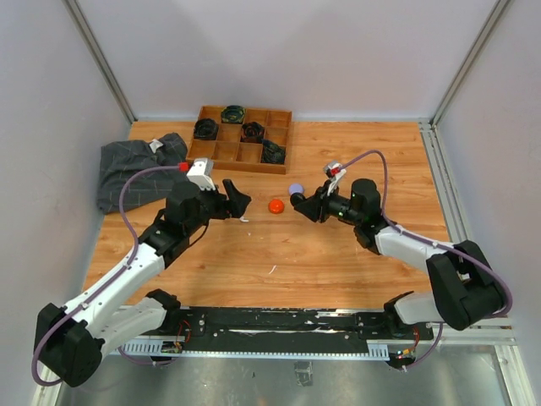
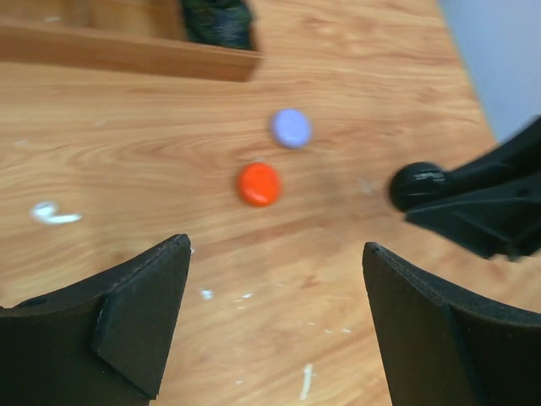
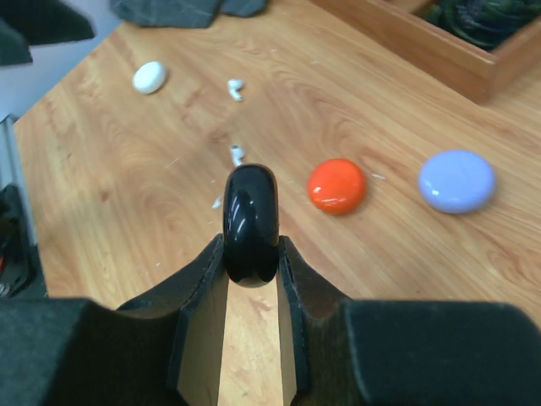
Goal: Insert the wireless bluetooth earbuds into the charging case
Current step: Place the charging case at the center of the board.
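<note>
The right gripper (image 3: 251, 254) is almost closed and pinches a black round case (image 3: 251, 207), which stands on its edge between the fingers above the middle of the worktop (image 1: 338, 279). The left gripper (image 2: 277, 249) is wide open and holds nothing. Between the two grippers lie an orange-red round case (image 3: 336, 185) and a lilac round case (image 3: 456, 180), near each other. Two white earbuds (image 3: 237, 153) lie loose on the wood, more toward the left edge. I judge them very light, hard and smooth, so they may slip. It is better to pinch the thicker body, not the thin stem. No brand or writing can be read.
</note>
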You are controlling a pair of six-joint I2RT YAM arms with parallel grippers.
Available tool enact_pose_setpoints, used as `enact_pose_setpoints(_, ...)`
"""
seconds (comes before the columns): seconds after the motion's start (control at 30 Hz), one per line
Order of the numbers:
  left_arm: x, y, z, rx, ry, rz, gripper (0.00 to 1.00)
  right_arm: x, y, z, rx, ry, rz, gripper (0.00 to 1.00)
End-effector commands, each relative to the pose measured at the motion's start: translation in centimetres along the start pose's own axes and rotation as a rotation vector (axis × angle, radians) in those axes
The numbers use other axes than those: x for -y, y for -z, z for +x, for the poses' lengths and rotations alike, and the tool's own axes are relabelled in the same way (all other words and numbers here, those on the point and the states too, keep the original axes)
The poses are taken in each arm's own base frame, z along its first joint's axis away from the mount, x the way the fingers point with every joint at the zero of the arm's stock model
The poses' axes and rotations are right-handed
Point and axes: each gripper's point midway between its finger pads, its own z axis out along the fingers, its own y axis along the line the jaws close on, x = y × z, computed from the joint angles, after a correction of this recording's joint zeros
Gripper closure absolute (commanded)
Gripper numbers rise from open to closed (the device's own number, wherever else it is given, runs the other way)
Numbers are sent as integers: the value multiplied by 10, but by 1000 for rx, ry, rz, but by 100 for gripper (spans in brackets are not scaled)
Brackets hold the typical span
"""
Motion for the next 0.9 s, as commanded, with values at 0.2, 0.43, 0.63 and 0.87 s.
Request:
enact_pose_setpoints(0.2,-110,9,23,47,14,-467,9,69,-9,33,-230,-369,215,95)
enact_pose_setpoints(0.43,-123,9,38,23,54,-485,8,86,-37,64,-376,-555,184,87)
enact_pose_setpoints(0.63,-123,9,39,32,77,-477,8,96,-44,88,-448,-643,208,78)
enact_pose_setpoints(0.87,-123,13,32,56,85,-486,8,105,-28,100,-461,-639,283,56)
